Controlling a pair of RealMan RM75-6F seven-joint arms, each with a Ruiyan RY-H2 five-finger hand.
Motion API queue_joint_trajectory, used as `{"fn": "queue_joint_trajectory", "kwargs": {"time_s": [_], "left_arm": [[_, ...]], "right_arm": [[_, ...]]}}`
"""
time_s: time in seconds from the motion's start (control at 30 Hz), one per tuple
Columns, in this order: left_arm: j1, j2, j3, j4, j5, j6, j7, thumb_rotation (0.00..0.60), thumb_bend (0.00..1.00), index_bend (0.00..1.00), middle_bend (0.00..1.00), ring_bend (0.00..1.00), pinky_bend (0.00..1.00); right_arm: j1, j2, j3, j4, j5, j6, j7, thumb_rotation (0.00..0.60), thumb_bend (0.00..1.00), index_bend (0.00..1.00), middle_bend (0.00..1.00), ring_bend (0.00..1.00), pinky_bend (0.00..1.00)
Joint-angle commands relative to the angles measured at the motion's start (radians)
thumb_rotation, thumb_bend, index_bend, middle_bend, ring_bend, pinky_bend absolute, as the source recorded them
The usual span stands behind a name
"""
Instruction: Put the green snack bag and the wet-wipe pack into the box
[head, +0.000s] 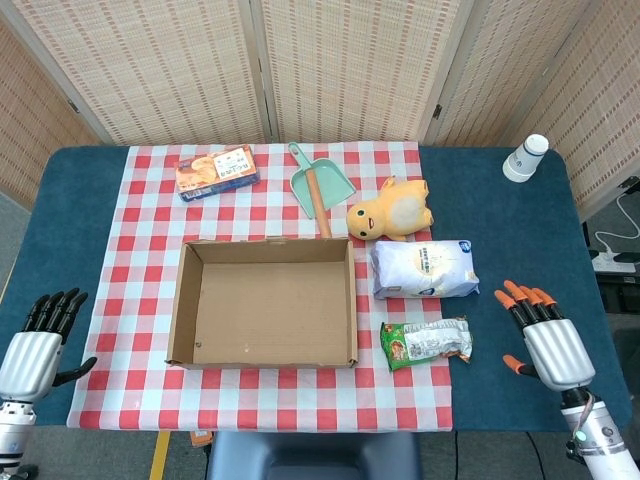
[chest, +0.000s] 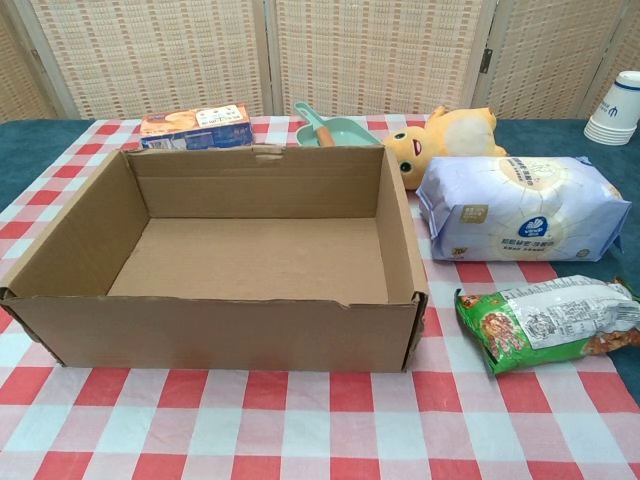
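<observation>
Woven screens behind, dark blue table (head: 90, 200) with a red-checked cloth (head: 150, 215) over the middle. Green snack bag (head: 426, 342) lies flat on the cloth, near the right hand (head: 545, 340) on its inward side, not touching it. Wet-wipe pack (head: 424, 269) lies just beyond the bag, further from that hand, apart from the bag by a narrow strip of cloth. Cardboard box (head: 180, 310) sits open-topped between the two hands, nothing inside, its right wall just beside both packs.

Right hand hovers over bare blue table at the near right edge, fingers spread and straight, holding nothing. Left hand (head: 38, 345) sits at the near left edge, well apart from the box, fingers apart, also holding nothing. Chest view shows neither hand.

Beyond the wipes: yellow plush toy (head: 391, 210), touching or nearly touching the pack's far edge. Teal dustpan (head: 320, 182) with wooden handle beside it, handle end reaching the box's far wall. Orange biscuit box (head: 216, 172) at the far left of the cloth. Stack of paper cups (head: 526, 157) far right corner, well beyond the right hand.
</observation>
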Motion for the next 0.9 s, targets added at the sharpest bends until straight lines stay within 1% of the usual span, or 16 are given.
{"fn": "queue_joint_trajectory", "kwargs": {"time_s": [0.03, 0.3, 0.53, 0.7, 0.9], "left_arm": [[0.001, 0.004, -0.002, -0.001, -0.009, -0.005, -0.002, 0.600, 0.17, 0.00, 0.00, 0.00, 0.03], [0.000, 0.004, -0.011, 0.001, -0.035, -0.014, -0.001, 0.600, 0.17, 0.00, 0.00, 0.00, 0.03], [-0.001, 0.012, -0.009, -0.006, -0.043, -0.026, 0.005, 0.600, 0.17, 0.00, 0.00, 0.00, 0.03], [0.000, 0.014, -0.009, -0.011, -0.046, -0.028, 0.009, 0.600, 0.17, 0.00, 0.00, 0.00, 0.03], [-0.003, 0.016, -0.014, -0.005, -0.060, -0.039, -0.008, 0.600, 0.17, 0.00, 0.00, 0.00, 0.04]], "right_arm": [[0.019, -0.047, -0.009, 0.031, -0.016, -0.026, -0.026, 0.600, 0.00, 0.18, 0.17, 0.14, 0.30], [0.057, -0.112, -0.008, 0.095, -0.001, -0.087, -0.012, 0.600, 0.00, 0.23, 0.19, 0.17, 0.30], [0.090, -0.147, -0.009, 0.110, 0.008, -0.132, -0.016, 0.600, 0.00, 0.24, 0.19, 0.17, 0.30], [0.109, -0.185, -0.015, 0.126, 0.028, -0.179, -0.028, 0.600, 0.00, 0.25, 0.20, 0.17, 0.28], [0.133, -0.229, -0.006, 0.171, 0.045, -0.206, -0.031, 0.600, 0.00, 0.26, 0.20, 0.17, 0.28]]}}
